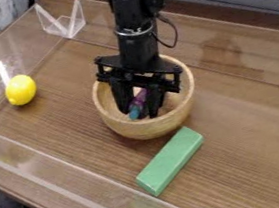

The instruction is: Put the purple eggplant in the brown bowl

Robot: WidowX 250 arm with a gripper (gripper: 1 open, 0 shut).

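Because the gripper point(142, 95) hangs straight down inside the brown bowl point(115, 120), its fingers pressed against the purple eggplant point(137, 106), the eggplant sits low within the walls, seemingly ready for release.

Eggplant inside the bowl

The brown bowl point(148, 113) is round, light wood with thick walls, and sits upright at the middle of the wooden table. Inside it lies the purple eggplant point(137, 105), glossy, only partly visible, its bluish stem end toward the bowl's near-left wall.
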